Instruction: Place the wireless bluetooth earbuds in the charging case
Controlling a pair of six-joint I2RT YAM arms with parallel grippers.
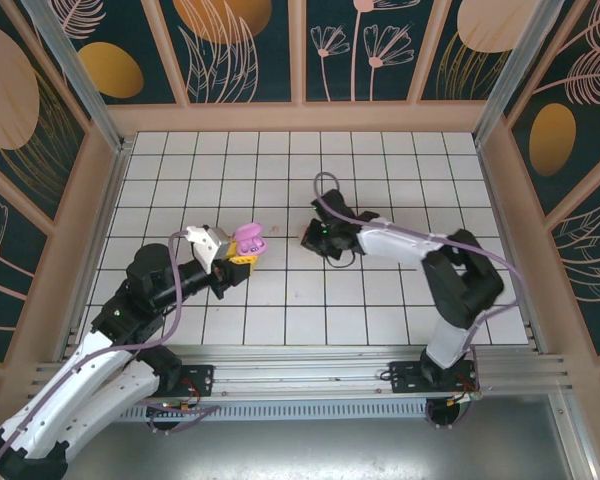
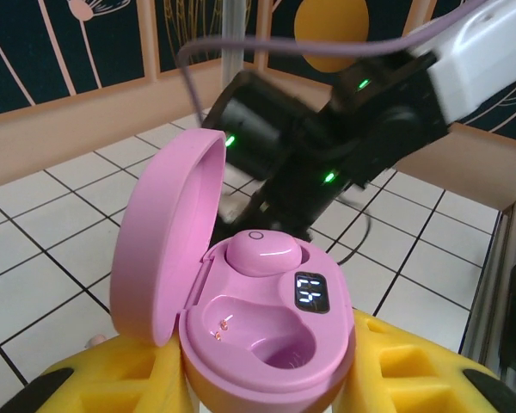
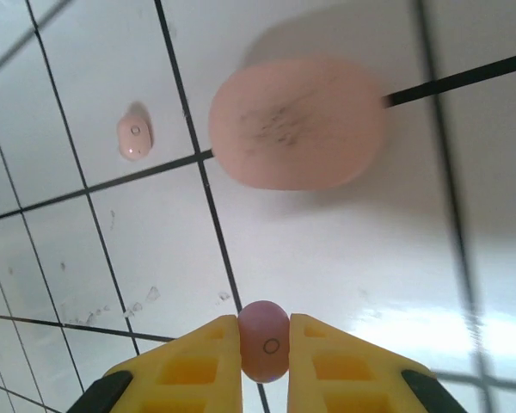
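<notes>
Pinching one earbud [image 3: 264,342], right jaws face one loose earbud [image 3: 134,138].

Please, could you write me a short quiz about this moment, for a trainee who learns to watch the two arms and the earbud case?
1. True or false: the lid of the pink case held in the left gripper is shut.
2. What does the right gripper hold between its fingers? A) a small pink earbud B) a spoon C) nothing
3. Fill in: the open case has one seated earbud and ___ empty seat.

Key: 1 false; 2 A; 3 one.
</notes>
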